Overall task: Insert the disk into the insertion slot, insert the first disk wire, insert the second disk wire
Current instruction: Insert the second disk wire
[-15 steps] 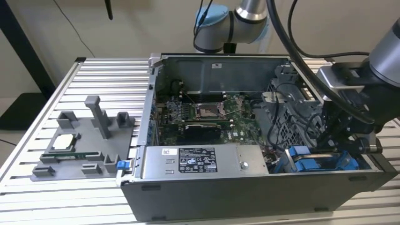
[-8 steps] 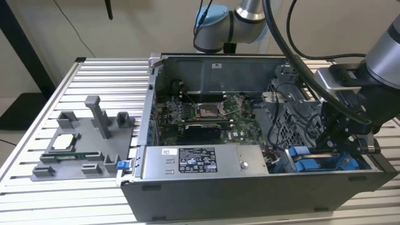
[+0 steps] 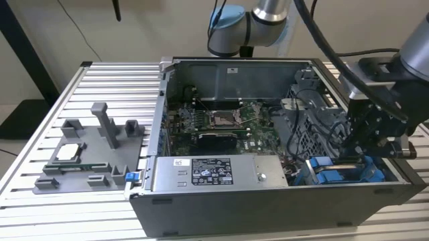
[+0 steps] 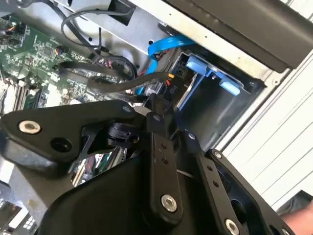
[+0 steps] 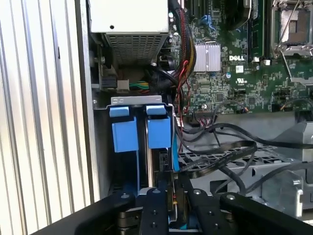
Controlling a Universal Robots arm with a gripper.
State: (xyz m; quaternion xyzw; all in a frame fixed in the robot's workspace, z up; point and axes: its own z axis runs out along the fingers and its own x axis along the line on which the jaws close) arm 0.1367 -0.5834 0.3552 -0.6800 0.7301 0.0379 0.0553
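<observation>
In the exterior view the open computer case lies on the slatted table. At its 4 o'clock corner the gripper reaches down into the insertion slot, where the disk sits edge-up among blue fittings. The fingers open at the disk's end. The motherboard lies farther in at 10 o'clock. The first wrist view shows two blue tabs atop the bay.

One computer case, two blue carriers
</observation>
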